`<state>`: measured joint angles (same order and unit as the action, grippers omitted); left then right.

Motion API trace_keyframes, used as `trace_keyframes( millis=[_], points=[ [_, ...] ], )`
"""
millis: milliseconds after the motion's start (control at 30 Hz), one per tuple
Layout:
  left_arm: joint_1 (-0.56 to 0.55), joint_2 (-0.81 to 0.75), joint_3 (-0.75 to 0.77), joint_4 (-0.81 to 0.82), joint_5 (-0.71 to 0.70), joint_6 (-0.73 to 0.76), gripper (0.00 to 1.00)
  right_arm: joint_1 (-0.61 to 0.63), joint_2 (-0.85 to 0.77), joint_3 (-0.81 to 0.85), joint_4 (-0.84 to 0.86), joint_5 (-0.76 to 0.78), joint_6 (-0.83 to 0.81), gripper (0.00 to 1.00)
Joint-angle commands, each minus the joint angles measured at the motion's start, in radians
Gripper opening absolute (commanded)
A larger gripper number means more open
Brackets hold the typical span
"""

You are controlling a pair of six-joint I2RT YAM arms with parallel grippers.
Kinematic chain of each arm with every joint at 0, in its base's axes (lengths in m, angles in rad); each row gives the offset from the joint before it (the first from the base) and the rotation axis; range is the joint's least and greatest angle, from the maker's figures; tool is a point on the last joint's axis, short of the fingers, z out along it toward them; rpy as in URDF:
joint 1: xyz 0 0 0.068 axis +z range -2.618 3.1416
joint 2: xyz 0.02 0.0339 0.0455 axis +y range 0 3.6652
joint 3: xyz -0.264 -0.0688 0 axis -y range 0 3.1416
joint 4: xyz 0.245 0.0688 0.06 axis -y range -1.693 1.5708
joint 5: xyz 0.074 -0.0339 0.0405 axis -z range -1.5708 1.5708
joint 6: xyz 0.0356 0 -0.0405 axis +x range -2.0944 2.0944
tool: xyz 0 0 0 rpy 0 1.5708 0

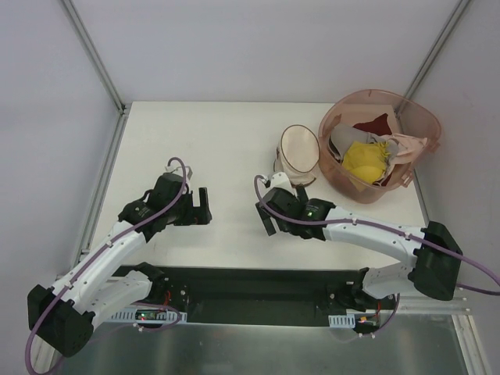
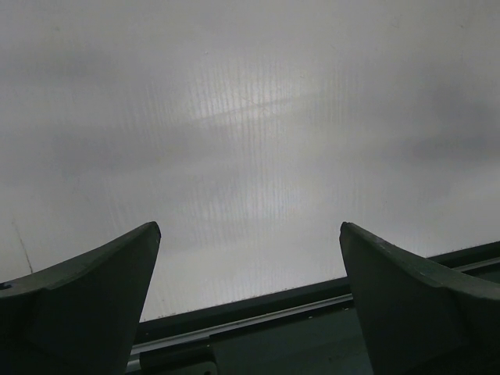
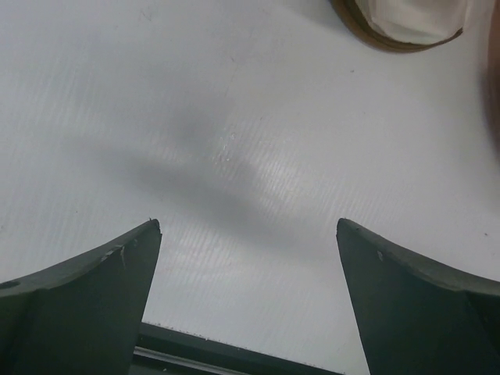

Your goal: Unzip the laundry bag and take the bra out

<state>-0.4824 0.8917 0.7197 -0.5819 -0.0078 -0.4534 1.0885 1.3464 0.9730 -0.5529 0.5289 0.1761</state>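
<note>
The laundry bag (image 1: pixel 299 150) is a cream mesh pouch with brown zipper trim, standing on the white table just left of the pink basket. Its edge also shows at the top of the right wrist view (image 3: pixel 406 19). No bra shows on its own; I cannot tell whether it is inside the pouch. My right gripper (image 1: pixel 268 209) (image 3: pixel 248 226) is open and empty, low over bare table in front of the pouch and apart from it. My left gripper (image 1: pixel 200 205) (image 2: pixel 248 228) is open and empty over bare table, well left of the pouch.
A pink translucent basket (image 1: pixel 414 117) stands at the back right, touching the pouch's right side. It holds a yellow garment (image 1: pixel 366 162), a dark red cloth (image 1: pixel 373 125) and pale pieces. A black rail (image 2: pixel 312 305) runs along the table's near edge.
</note>
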Motion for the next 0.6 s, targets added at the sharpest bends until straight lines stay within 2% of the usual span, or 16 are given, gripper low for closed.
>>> trace_keyframes(
  millis=[0, 167, 433, 567],
  points=[
    [0.007, -0.029, 0.004, 0.017, -0.032, -0.030, 0.99, -0.032, 0.005, 0.082, 0.091, 0.074, -0.084, 0.97],
    [0.007, -0.056, 0.014, 0.051, 0.006, -0.033, 0.99, -0.137, 0.042, 0.197, 0.160, 0.119, -0.185, 0.89],
    [0.007, -0.056, 0.011, 0.056, -0.011, -0.082, 0.99, -0.367, 0.229, 0.386, 0.179, -0.078, -0.254, 0.89],
    [0.007, -0.072, 0.007, 0.056, -0.001, -0.080, 0.99, -0.414, 0.376, 0.480, 0.182, -0.119, -0.280, 0.89]
  ],
)
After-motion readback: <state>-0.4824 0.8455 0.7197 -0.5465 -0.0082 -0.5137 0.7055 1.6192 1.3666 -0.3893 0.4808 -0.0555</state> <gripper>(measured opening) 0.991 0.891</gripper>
